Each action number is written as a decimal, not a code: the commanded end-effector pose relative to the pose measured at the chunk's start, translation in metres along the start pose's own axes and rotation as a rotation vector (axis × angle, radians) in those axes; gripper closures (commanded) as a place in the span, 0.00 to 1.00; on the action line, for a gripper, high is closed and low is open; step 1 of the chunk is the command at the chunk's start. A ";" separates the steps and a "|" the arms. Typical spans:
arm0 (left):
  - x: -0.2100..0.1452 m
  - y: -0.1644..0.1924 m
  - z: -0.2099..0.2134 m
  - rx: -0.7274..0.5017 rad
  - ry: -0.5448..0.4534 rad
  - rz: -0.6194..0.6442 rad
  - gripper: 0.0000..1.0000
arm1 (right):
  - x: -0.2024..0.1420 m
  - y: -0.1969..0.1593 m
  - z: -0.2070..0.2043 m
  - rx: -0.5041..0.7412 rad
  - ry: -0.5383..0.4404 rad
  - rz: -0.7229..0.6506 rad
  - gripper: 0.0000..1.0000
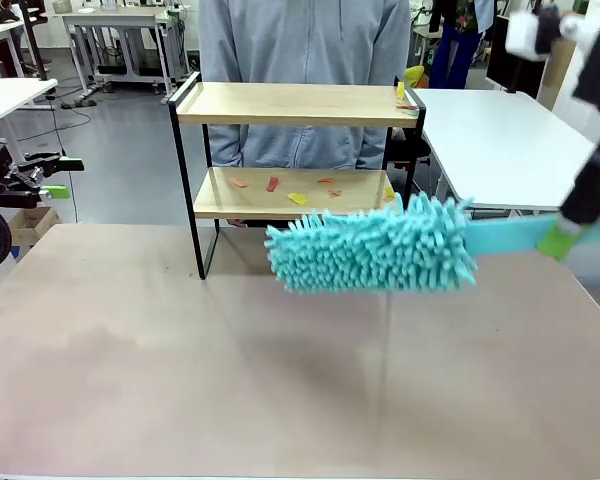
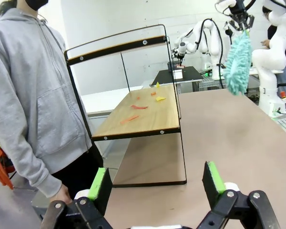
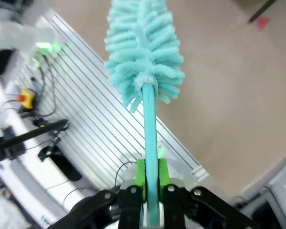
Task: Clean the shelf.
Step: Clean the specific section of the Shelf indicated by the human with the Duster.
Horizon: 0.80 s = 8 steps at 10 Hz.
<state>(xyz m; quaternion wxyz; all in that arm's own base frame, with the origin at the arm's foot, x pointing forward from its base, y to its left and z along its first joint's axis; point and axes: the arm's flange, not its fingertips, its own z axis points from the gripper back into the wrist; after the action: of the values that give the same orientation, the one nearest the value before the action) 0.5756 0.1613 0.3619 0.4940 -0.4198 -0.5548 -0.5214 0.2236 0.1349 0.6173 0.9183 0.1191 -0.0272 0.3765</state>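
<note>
The shelf stands at the tabletop's far edge. A teal duster hangs before its lower board, handle clamped in the right hand. The left hand is spread wide and empty. The approach looks under way. Next, the duster needs to slip between the boards and sweep off the scraps.

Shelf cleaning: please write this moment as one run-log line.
right gripper: shut on duster handle | duster: above table, in front of shelf | lower board: coloured scraps on it | left gripper: open, empty
</note>
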 end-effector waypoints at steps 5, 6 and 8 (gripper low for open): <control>0.002 -0.002 -0.002 0.002 0.005 -0.006 0.00 | -0.049 -0.036 -0.032 0.074 -0.062 -0.001 0.87; 0.002 -0.002 -0.002 0.002 0.005 -0.006 0.00 | -0.048 -0.026 -0.040 0.065 -0.018 0.012 0.87; 0.002 -0.002 -0.002 0.002 0.005 -0.006 0.00 | -0.048 -0.026 -0.040 0.065 -0.018 0.012 0.87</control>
<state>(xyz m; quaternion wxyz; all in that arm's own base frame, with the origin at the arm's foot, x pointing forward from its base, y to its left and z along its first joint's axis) 0.5756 0.1613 0.3619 0.4940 -0.4198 -0.5548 -0.5214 0.2048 0.0931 0.5661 0.9126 0.1510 -0.0233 0.3792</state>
